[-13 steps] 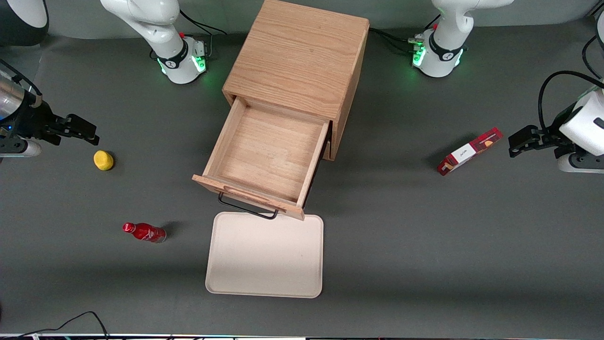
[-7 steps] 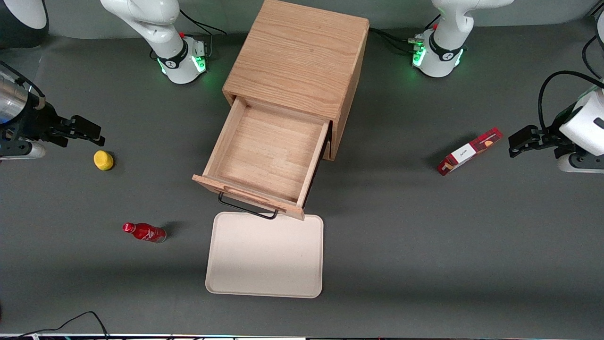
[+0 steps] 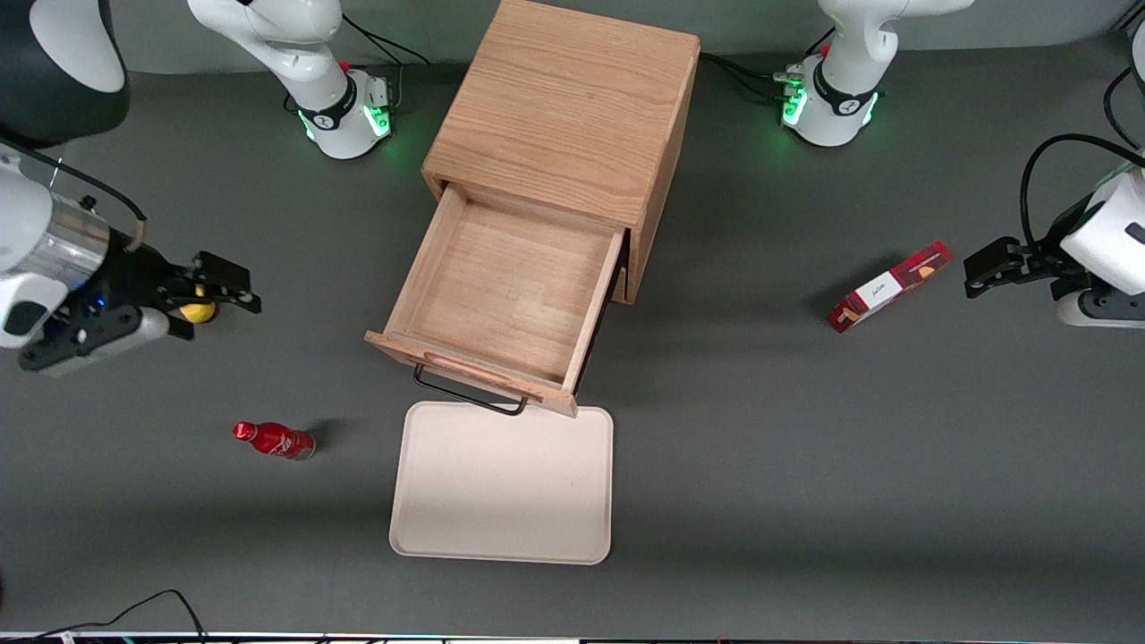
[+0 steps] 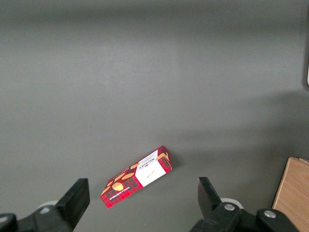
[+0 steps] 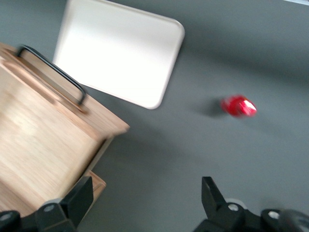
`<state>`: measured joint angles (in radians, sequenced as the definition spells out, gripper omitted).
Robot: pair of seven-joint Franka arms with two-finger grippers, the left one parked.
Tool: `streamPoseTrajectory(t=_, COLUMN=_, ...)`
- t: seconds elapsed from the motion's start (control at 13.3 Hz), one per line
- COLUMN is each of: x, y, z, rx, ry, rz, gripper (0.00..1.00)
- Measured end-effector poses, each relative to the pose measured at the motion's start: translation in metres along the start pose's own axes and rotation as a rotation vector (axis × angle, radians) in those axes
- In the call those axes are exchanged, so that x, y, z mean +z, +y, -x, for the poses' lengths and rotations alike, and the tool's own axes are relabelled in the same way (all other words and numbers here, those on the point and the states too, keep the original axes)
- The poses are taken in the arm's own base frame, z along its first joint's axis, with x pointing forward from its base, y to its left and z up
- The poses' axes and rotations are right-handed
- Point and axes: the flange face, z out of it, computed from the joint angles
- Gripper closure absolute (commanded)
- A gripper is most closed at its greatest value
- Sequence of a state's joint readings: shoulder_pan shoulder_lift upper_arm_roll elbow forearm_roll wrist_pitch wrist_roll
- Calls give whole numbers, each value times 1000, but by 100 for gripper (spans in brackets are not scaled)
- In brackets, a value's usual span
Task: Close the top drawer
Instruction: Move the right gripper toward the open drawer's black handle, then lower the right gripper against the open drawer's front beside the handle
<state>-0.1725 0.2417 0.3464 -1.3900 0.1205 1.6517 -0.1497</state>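
Observation:
The top drawer [image 3: 510, 291] of the light oak cabinet [image 3: 564, 107] stands pulled far out and empty, its flat front and black wire handle [image 3: 467, 395] facing the front camera. It also shows in the right wrist view [image 5: 43, 130], with the handle [image 5: 53, 72]. My right gripper [image 3: 228, 288] is open and empty, above the table toward the working arm's end, well apart from the drawer. In the right wrist view its two fingers [image 5: 212, 198] stand wide apart over bare table.
A cream tray [image 3: 503, 483] lies just in front of the drawer, nearer the front camera. A red bottle [image 3: 273, 440] stands upright beside the tray. A yellow lemon [image 3: 199, 312] sits partly hidden under my gripper. A red box [image 3: 887, 286] lies toward the parked arm's end.
My right gripper has moved toward the cabinet and slightly nearer the front camera, now covering part of the lemon. The drawer has not moved.

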Motion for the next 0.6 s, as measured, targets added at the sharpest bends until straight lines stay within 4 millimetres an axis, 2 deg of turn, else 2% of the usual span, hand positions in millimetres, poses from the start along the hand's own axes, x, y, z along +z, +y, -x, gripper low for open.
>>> streamPoseTrajectory(t=0.15, x=14, y=-17, z=-34, rx=-57, ry=37, rz=-47, gripper=0)
streamPoseTrajectory(t=0.3, x=37, y=-43, z=-61, rx=-121, ry=55, rz=-85, gripper=0)
streamPoseTrajectory(t=0.45, x=61, y=-70, z=-82, rx=-238, ry=83, rz=-108, gripper=0)
streamPoseTrajectory(t=0.6, x=84, y=-82, z=-94, rx=-362, ry=101, rz=-112, gripper=0)
